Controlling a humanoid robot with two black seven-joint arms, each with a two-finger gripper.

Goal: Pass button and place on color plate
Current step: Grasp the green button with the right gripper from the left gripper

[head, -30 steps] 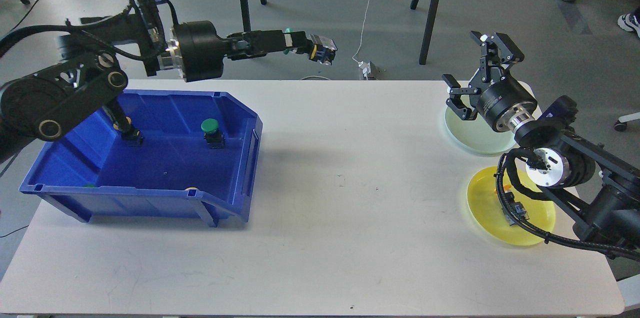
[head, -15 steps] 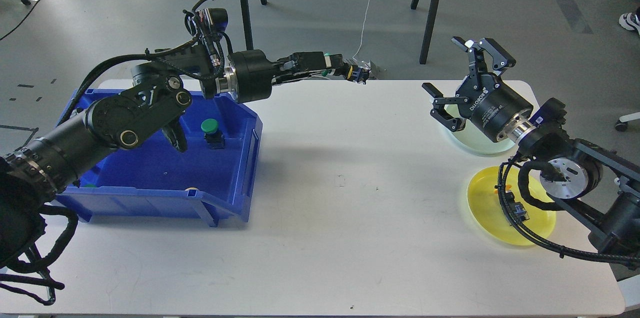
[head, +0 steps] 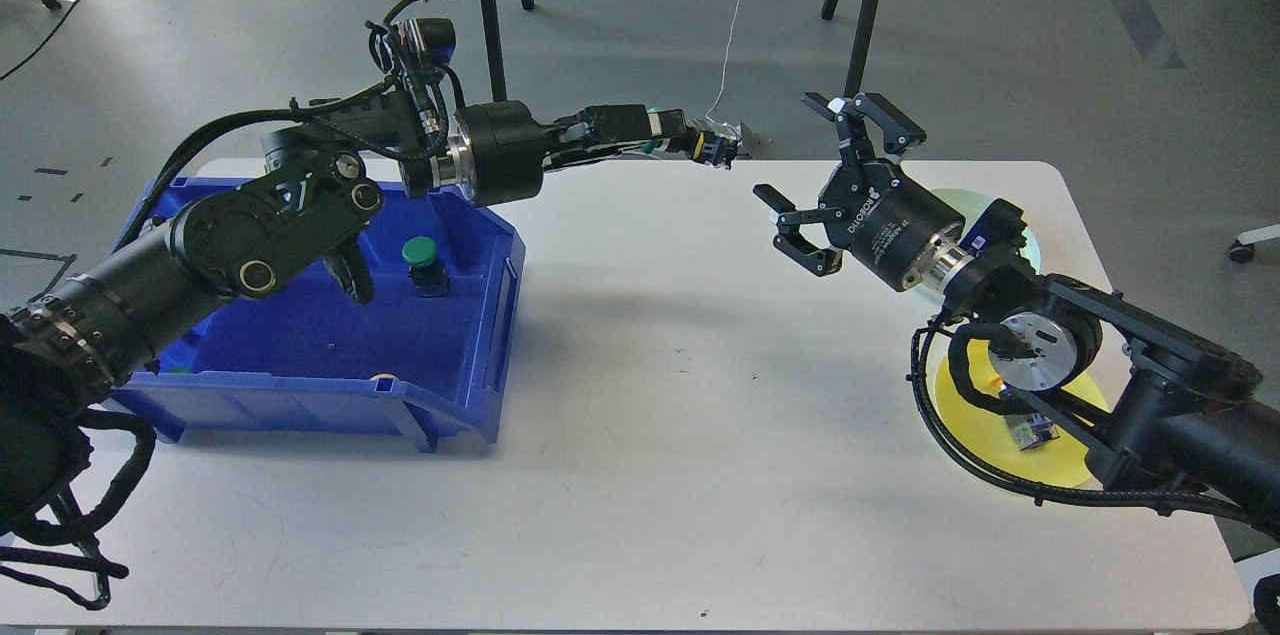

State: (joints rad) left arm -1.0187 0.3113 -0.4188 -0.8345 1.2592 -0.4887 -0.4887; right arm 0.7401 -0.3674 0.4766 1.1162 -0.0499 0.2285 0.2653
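Currently mid-handover, with the left gripper [head: 690,140] pinching a green-capped button [head: 712,149] aloft over the far edge of the worktop [head: 640,435], the button's dark body poking out past the fingertips. Facing it from the right and well apart from it, the right gripper [head: 785,145], fingers spread wide and empty.

Likely trouble from here:

1. Dropping at the exchange. Only a short stub of the button exposed, so little to catch; letting go on the left before a firm pinch on the right would probably send it off the far edge to the floor.
2. Colliding fingertips. Closing in off-line could knock the right fingers against the left ones rather than around the button.
3. Twisting in the grasp. Catching the button on a corner could tilt it, making a clean set-down harder.
4. Choosing the wrong plate. 2 plates on the right: a pale green plate [head: 1022,245], largely hidden behind the right arm, and a yellow plate [head: 1060,470] already carrying a small part. Judging by the green cap, the pale green one looks the match; hard to aim for with the arm over it.

Also in view: a blue bin [head: 300,355] on the left holding another green button [head: 420,253].
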